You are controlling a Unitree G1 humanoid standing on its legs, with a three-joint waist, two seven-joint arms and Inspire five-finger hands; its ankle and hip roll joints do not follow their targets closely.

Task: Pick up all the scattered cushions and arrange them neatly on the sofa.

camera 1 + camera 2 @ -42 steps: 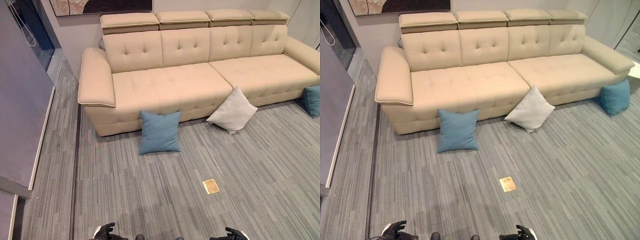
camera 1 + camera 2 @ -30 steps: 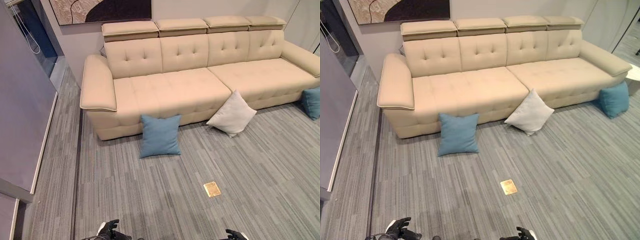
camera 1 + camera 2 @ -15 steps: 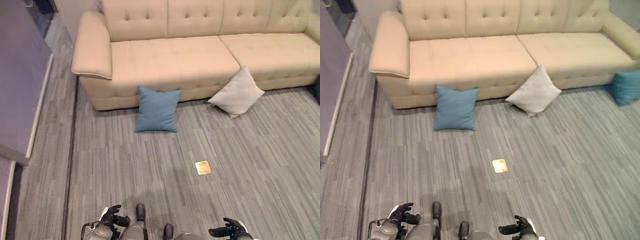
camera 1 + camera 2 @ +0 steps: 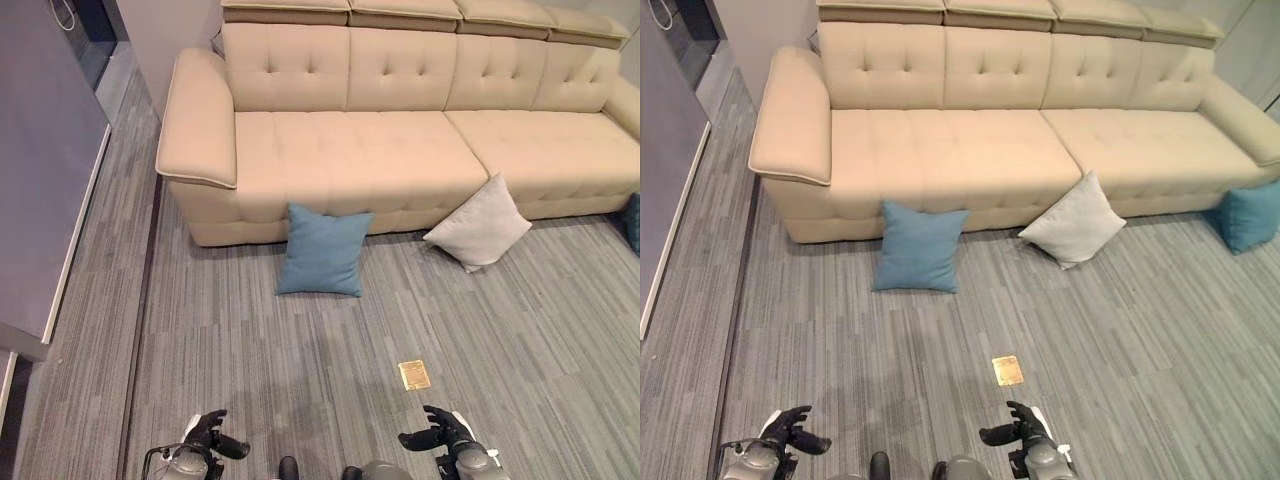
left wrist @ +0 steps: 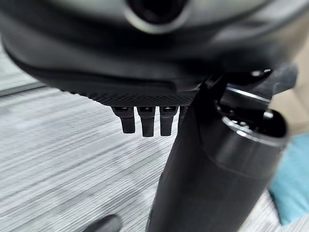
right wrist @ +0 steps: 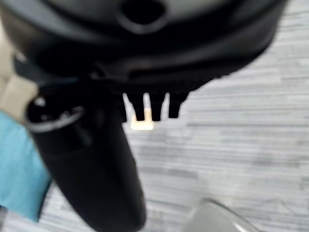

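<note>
Against the sofa [image 4: 400, 150] front, on the grey floor [image 4: 300, 380]: blue cushion [image 4: 323, 251], propped upright on the base; white cushion [image 4: 479, 224], tilted on one corner against the base; second blue cushion [image 4: 1247, 215], by the far right end. Seat bare, so likely none placed yet. Brass floor plate [image 4: 414, 375]: well apart from the cushions. Left hand [image 4: 208, 432], right hand [image 4: 441, 433]: low at the near edge, fingers loosely curled, holding nothing, well short of any cushion, probably awaiting approach.
</note>
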